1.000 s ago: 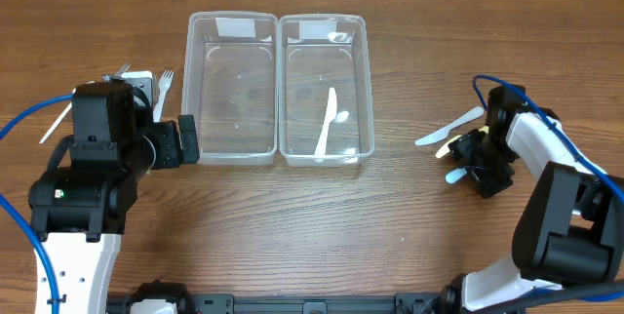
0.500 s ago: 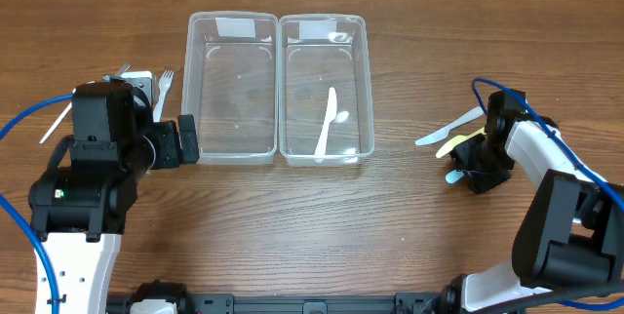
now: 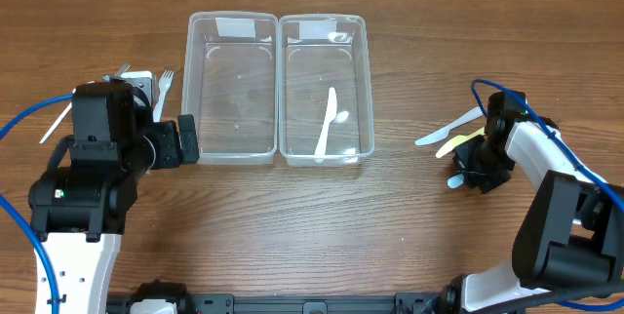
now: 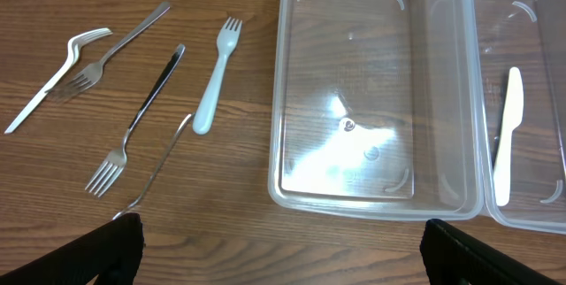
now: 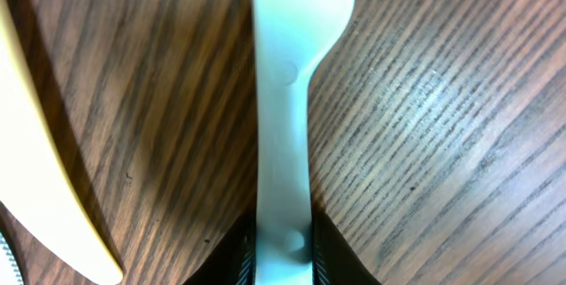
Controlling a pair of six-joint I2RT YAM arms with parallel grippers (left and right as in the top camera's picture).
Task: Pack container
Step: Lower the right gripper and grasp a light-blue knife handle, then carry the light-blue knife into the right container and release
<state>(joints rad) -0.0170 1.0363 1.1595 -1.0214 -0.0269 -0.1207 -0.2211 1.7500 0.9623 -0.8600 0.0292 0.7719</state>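
Observation:
Two clear containers stand side by side, the left one (image 3: 230, 19) bare and the right one (image 3: 369, 90) holding a white plastic knife (image 3: 327, 124). At the table's right side my right gripper (image 3: 475, 173) is low on the wood. Its jaws press both sides of the handle of a pale blue plastic utensil (image 5: 283, 99), whose tip (image 3: 454, 179) pokes out to the left. In the wrist view that gripper (image 5: 283, 254) is shut on the handle. My left gripper (image 3: 185, 140) stands open just left of the left container (image 4: 380, 201), holding nothing.
A cream utensil (image 3: 458, 140) and a white one (image 3: 429, 138) lie beside the right gripper. Left of the containers lie a white plastic fork (image 4: 217, 77) and several metal forks (image 4: 133, 126). Blue cables loop at both arms.
The right gripper's jaws have closed on the pale blue utensil's handle after shifting slightly toward it. The left arm and the containers have not moved.

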